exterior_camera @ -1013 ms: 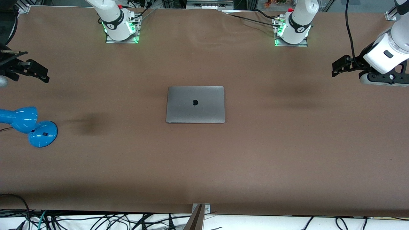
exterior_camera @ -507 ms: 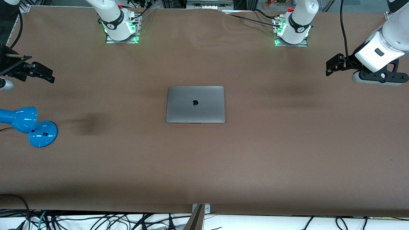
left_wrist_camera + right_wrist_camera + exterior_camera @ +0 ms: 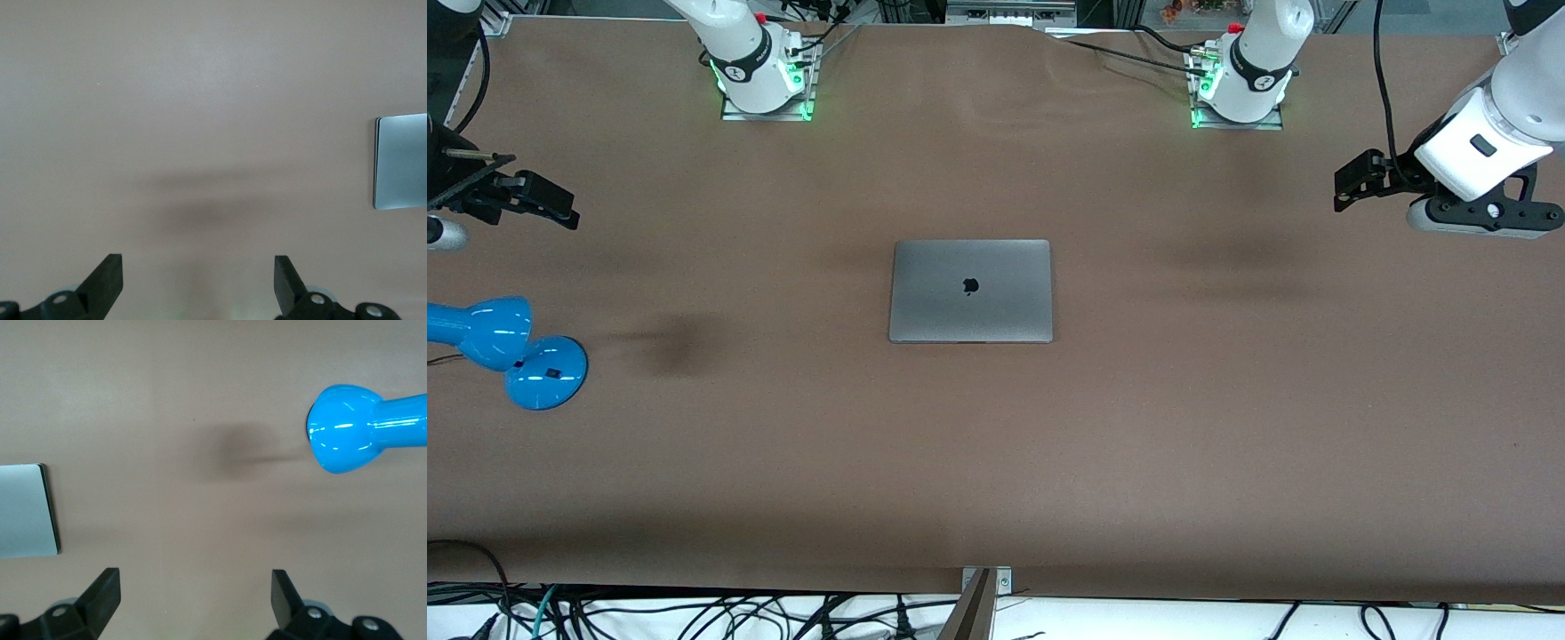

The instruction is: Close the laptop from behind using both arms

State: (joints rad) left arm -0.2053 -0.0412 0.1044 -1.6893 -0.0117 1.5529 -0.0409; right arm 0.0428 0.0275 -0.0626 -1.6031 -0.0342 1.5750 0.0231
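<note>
Grey laptop [image 3: 970,291] already lies shut, lid down | you see left gripper [image 3: 1352,185] and right gripper [image 3: 551,204] fingers wide, empty, over bare table ends | nothing left.

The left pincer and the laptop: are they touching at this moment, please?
Apart. The front view shows the left pincer open over bare table near the left arm's end, well clear of the closed laptop.
</note>
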